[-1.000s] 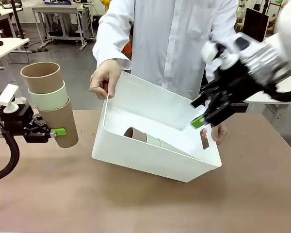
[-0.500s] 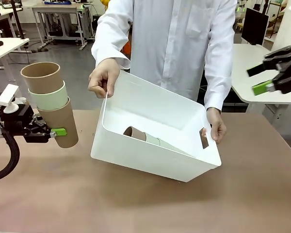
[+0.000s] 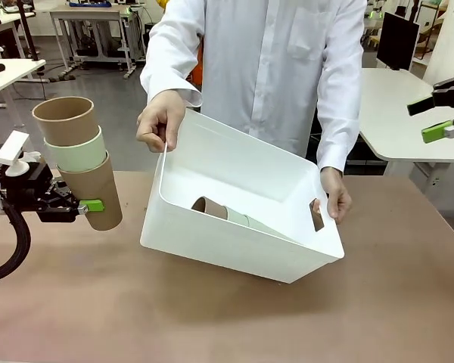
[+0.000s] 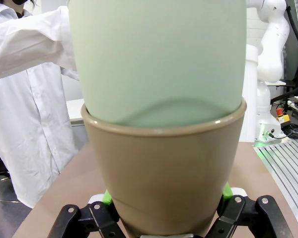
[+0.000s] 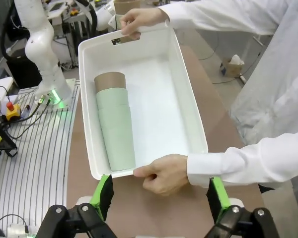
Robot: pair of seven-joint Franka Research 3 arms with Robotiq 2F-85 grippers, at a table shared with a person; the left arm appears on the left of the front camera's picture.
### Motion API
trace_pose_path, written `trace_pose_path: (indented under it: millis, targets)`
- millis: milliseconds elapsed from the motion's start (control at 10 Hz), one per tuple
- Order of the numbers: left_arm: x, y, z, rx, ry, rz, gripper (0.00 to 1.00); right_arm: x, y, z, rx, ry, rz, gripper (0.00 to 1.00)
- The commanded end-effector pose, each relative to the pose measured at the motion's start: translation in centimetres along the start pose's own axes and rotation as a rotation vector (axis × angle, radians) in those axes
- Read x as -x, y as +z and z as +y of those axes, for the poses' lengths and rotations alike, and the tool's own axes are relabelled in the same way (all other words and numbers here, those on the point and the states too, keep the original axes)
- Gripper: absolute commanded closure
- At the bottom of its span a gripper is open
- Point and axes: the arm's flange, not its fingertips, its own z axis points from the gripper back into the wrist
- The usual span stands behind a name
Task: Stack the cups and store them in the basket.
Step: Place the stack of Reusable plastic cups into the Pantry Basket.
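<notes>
One basket, tilted toward me by person's hands, cup stack lying inside. 2nd stack, tan-mint-tan, left of basket, clamped in my left gripper. Right gripper far right of basket, jaws wide, empty.

Left gripper, frame's left edge: black body showing one green pad, white block riding on top, thick black cable looping underneath. Right gripper, right edge: black fingers carrying green pads. Person, top centre: wearing a white long-sleeved coat with a chest pocket.
</notes>
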Motion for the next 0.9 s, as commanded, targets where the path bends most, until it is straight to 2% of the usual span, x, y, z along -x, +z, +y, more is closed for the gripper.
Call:
trace_pose_path:
  millis: [0,800]
  targets:
    - [-0.49,-0.18,0.05,-0.01,-0.011,-0.017,0.15,-0.72,-0.51,0.81,0.006,-0.01,0.004,0.0]
    - [-0.49,-0.18,0.05,-0.01,-0.011,-0.017,0.15,-0.72,-0.51,0.81,0.006,-0.01,0.004,0.0]
